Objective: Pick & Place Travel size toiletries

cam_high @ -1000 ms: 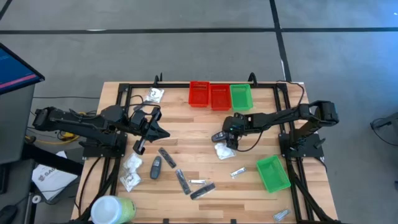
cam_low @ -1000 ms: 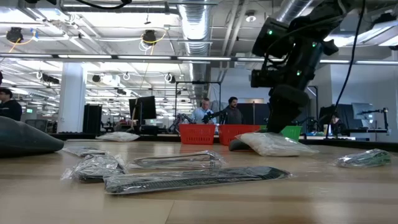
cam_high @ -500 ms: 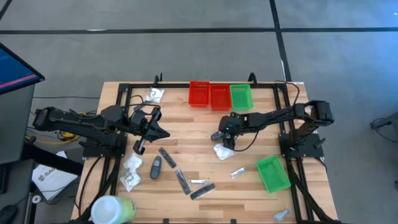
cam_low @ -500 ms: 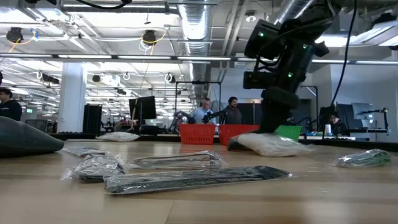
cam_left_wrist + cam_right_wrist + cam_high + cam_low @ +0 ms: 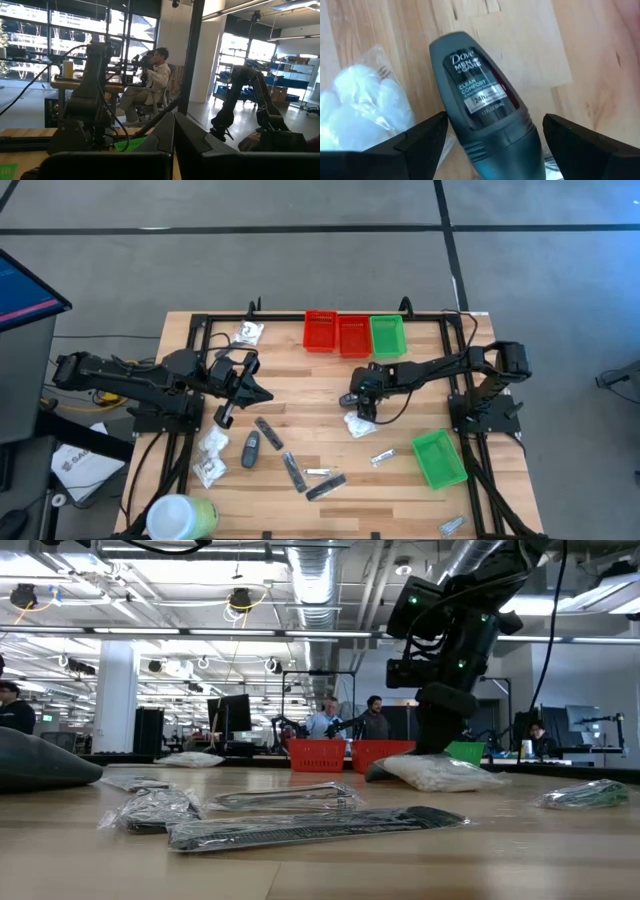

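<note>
The right gripper (image 5: 490, 145) hangs over mid-table with its fingers spread wide, framing a dark grey roll-on deodorant (image 5: 482, 107) lying on the wood. The deodorant's lower end is cut off from view. A white crinkly packet (image 5: 362, 117) lies just beside it. The left gripper (image 5: 268, 397) waits closed at table left.

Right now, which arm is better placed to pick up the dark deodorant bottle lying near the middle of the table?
The right one. Its end effector is open directly over the deodorant bottle, one finger on each side, next to the white packet. The left end effector is shut and waits farther away on the table's left side.
</note>
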